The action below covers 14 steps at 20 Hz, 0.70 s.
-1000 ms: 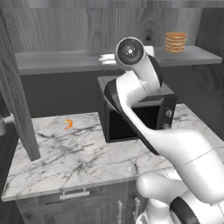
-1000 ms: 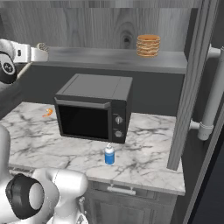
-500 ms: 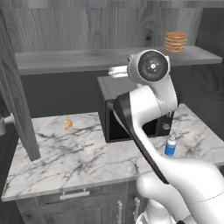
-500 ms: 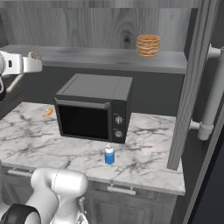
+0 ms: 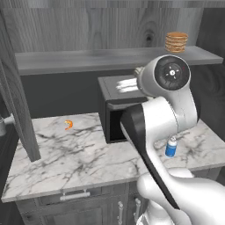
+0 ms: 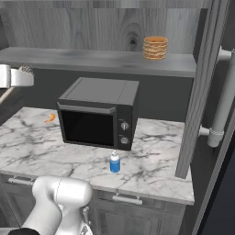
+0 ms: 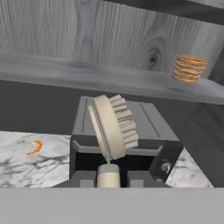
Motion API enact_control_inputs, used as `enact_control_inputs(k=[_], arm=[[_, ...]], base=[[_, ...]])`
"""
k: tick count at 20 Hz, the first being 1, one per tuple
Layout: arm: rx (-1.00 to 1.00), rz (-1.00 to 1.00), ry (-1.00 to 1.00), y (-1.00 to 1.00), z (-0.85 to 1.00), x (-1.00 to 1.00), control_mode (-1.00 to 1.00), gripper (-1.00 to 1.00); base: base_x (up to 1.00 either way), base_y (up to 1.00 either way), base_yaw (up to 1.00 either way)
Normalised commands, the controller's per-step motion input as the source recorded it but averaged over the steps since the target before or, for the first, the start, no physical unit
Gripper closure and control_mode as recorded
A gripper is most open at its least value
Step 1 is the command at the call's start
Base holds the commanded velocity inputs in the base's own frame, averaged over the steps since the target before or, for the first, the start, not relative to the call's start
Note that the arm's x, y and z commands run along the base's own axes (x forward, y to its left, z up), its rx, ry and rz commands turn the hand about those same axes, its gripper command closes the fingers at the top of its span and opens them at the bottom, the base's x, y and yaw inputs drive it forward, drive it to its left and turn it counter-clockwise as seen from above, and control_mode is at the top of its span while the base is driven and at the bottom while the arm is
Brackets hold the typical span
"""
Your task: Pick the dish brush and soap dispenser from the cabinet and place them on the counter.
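Observation:
In the hand view the dish brush (image 7: 114,127) stands upright, its tan handle clamped between the tips of my gripper (image 7: 108,177), which is shut on it. Its round pale bristled head points up, in front of the microwave (image 7: 127,144). The right base view shows my gripper (image 6: 16,75) at the left edge, in the air below the cabinet's grey shelf (image 6: 92,59) and above the counter (image 6: 27,142). The soap dispenser (image 6: 114,162), a small blue bottle with a white pump, stands on the counter in front of the microwave, also visible as the bottle (image 5: 171,146).
A black microwave (image 6: 98,112) sits mid-counter. A stack of tan discs (image 6: 155,47) rests on the shelf's right end. A small orange curled item (image 5: 69,125) lies on the marble to the left. Open cabinet doors (image 5: 17,101) (image 6: 202,92) hang on both sides.
The arm has swung and my gripper has come down from the shelf level with the brush still in it. The bottle and the rest of the scene have stayed put.

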Motion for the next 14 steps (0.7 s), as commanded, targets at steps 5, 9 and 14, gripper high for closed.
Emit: enact_control_inputs(k=[5,9,14], arm=[[-0.01,0.04,0.12,0.00,-0.20,-0.46,-1.00,1.00],[0.00,0.05,0.09,0.00,-0.31,-0.38,-1.00,1.00],[0.00,0.06,0.07,0.00,-0.41,-0.28,-1.00,1.00]], base=[[0.00,0.00,0.00],[0.00,0.00,0.00],[0.00,0.00,0.00]])
